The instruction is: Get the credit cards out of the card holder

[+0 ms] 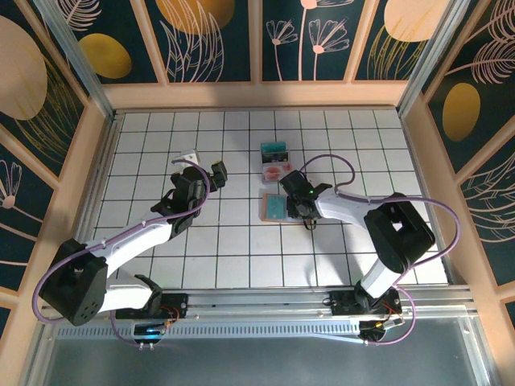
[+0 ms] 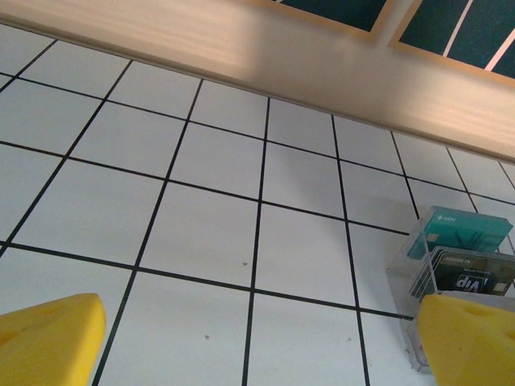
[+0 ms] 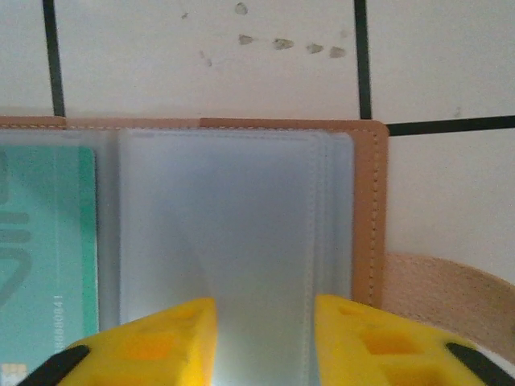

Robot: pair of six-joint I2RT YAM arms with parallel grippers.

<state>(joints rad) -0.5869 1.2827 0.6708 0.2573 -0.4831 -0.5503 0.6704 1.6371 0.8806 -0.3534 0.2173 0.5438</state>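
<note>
Right wrist resolves clear sleeves (image 3: 217, 217) inside card holder (image 3: 370, 201).

Tan-brown edge on the holder (image 3: 370, 217), pale stitching, and the sleeves inside read cloudy blue-grey. In the holder's left half sits a teal card (image 3: 44, 257) with darker teal markings. The right gripper (image 3: 265, 342) over the holder shows bright yellow fingers (image 3: 153, 346) with black insets. Beyond the holder, a second teal card (image 1: 275, 149); between the two, a white-pink card (image 1: 275, 169) with a red spot. The table (image 1: 241, 241) under the holder is white tile crossed by black lines. Left of the holder, the left gripper (image 2: 257, 322) is yellow too. Walls (image 1: 209, 32) beyond: dark teal, gold discs, pale leaf outlines.
</note>
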